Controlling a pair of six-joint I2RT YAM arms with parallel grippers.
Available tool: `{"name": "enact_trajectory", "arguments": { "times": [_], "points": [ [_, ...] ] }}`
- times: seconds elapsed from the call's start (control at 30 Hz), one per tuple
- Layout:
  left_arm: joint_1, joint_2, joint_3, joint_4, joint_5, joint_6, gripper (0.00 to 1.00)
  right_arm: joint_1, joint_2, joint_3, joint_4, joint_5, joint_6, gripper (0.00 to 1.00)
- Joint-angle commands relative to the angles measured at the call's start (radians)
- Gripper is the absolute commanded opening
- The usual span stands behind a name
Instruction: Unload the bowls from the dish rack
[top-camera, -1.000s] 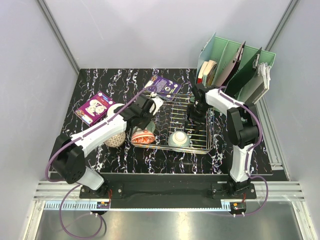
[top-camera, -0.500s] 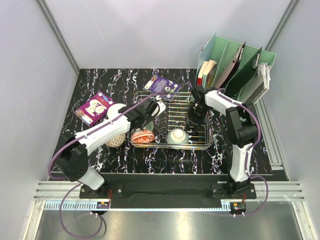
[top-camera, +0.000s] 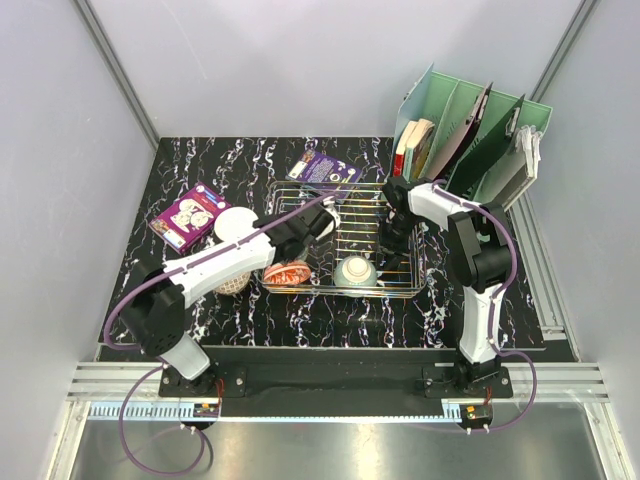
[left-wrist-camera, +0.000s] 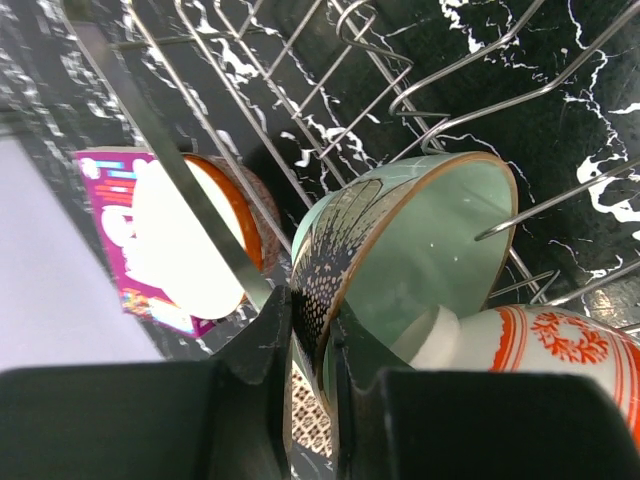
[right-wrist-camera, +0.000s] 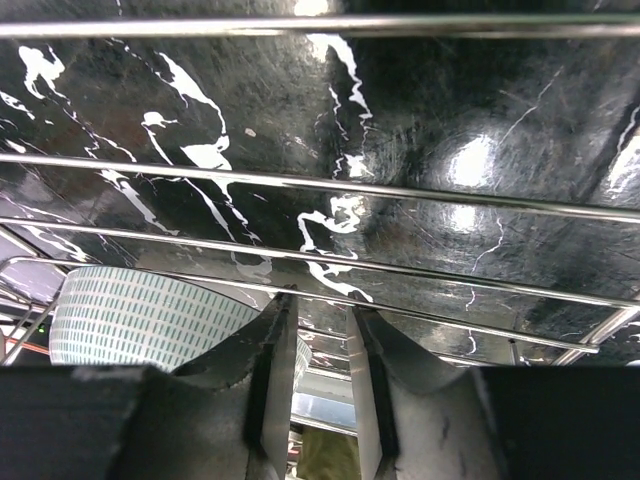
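Bowls: two are out, left of the dish rack (top-camera: 395, 292): a cream bowl (top-camera: 232, 222) and a patterned bowl (top-camera: 232, 282) under the left arm. Three are left inside: red floral bowl (top-camera: 287, 273), teal-dashed bowl (top-camera: 356, 271), green bowl (left-wrist-camera: 430, 250). Left gripper (left-wrist-camera: 310, 310) pinches the green bowl's rim. Right gripper (right-wrist-camera: 320, 310) is slightly parted and empty, inside the rack. Print on the purple boxes (top-camera: 190, 215) is unreadable.

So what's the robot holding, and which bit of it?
The left gripper pinches the green bowl by its rim, one finger inside, one outside. The right gripper is empty.
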Motion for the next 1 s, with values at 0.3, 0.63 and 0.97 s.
{"name": "enact_trajectory", "arguments": {
  "times": [0.3,0.63,0.97],
  "points": [
    [-0.120,-0.033,0.121,0.345,-0.148,-0.050,0.00,0.009,0.053,-0.005,-0.007,-0.017,-0.068,0.33],
    [-0.160,-0.027,-0.114,0.690,-0.229,0.088,0.00,0.009,0.070,0.018,-0.019,-0.020,-0.091,0.33],
    [-0.172,0.082,-0.214,0.945,-0.332,0.205,0.00,0.009,0.071,0.016,-0.028,-0.035,-0.113,0.31]
  ]
}}
